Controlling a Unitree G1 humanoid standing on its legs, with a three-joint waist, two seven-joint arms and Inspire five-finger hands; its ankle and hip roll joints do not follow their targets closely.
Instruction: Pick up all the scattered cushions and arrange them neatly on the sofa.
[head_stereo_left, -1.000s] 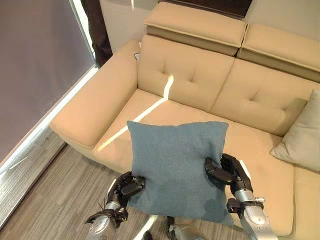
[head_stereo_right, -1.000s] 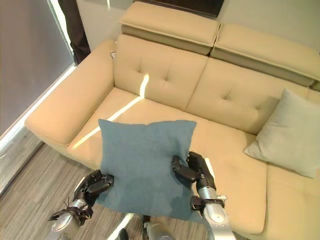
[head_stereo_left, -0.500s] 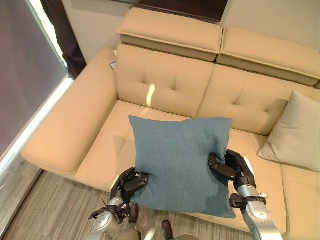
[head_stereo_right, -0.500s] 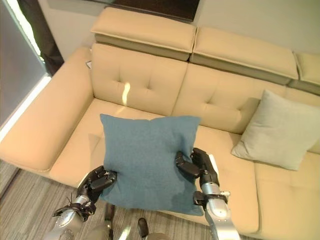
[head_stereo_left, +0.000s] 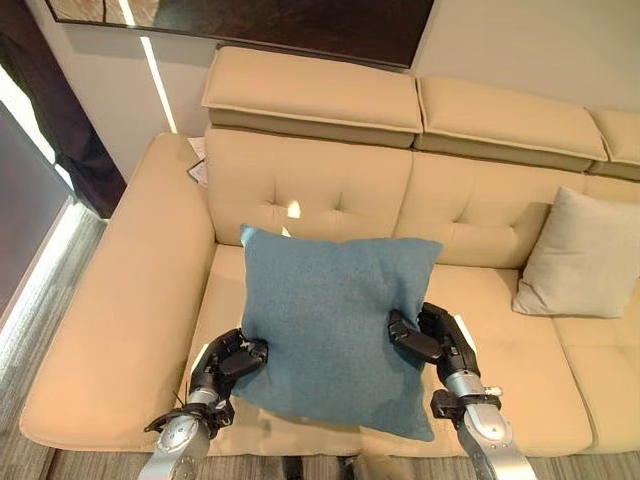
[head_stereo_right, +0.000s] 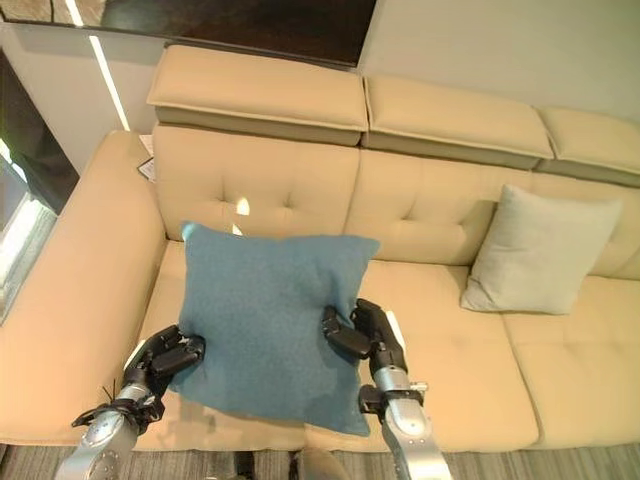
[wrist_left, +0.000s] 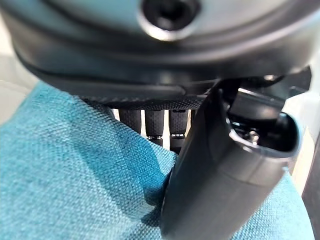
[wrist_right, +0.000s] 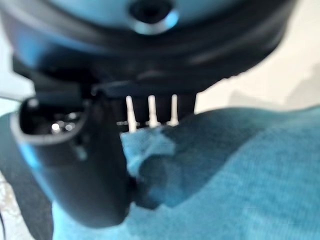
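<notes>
Above the near-left sofa (head_stereo_left: 500, 300) seat, blue cushion (head_stereo_left: 335, 325) held upright: left hand (head_stereo_left: 228, 362) and right hand (head_stereo_left: 432, 340) each pinch a side edge. Grey cushion (head_stereo_left: 580, 255) leans far right.

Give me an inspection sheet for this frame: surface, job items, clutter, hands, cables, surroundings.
Surface: tan sofa, seat mostly bare.
Job's things: blue cushion held upright over the seat near the armrest; pale grey cushion leaning against the backrest further along.
Clutter: small paper-like item by the armrest, unclear.
Hands: left hand and right hand each pinch a side edge of the blue cushion.
Cables: nothing seen.
Surroundings: wood floor, dark curtain, wall.
</notes>
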